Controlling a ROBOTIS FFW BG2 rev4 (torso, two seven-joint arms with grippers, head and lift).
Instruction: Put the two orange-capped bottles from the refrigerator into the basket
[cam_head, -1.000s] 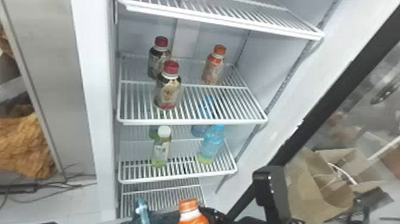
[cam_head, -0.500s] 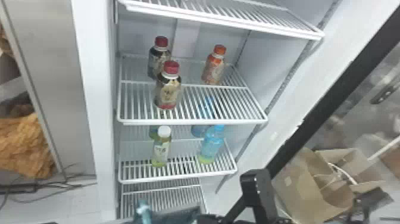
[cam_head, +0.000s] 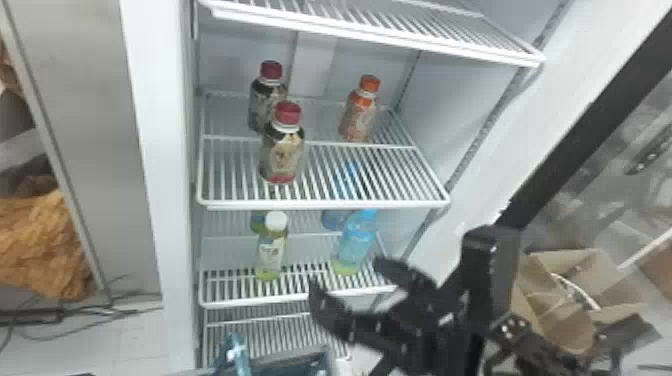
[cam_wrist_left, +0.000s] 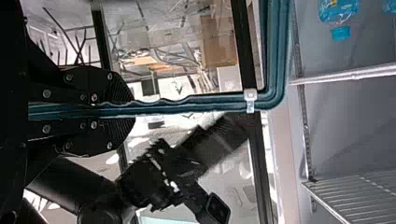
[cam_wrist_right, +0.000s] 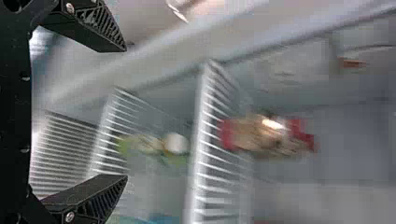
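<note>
Item, right gripper (cam_wrist_right: 125, 113): jaws wide apart, nothing between them, held in front of the lower shelves.
Item, left gripper (cam_wrist_left: 134, 111): jaws closed on the rim of the teal basket (cam_wrist_left: 201, 102), which I have waiting low before the refrigerator.
Item, one orange-capped bottle (cam_head: 357, 120): upright toward the back of the wire shelf (cam_head: 325, 204), on its right side, clear of its neighbours.
Item, nearer red-capped bottle (cam_head: 282, 155), with the farther red-capped bottle (cam_head: 266, 102) behind it, both left of my target.
Item, below: a white-capped bottle (cam_head: 271, 252) and a blue bottle (cam_head: 356, 240).

Step in hand, as I judge it: approach for a pick. The next move asks me to lift the right jaws over the shelf's front edge (the likeliest snag), go in right of the red caps, straddle the orange-capped bottle's body and close, then bring it out over the basket.
</note>
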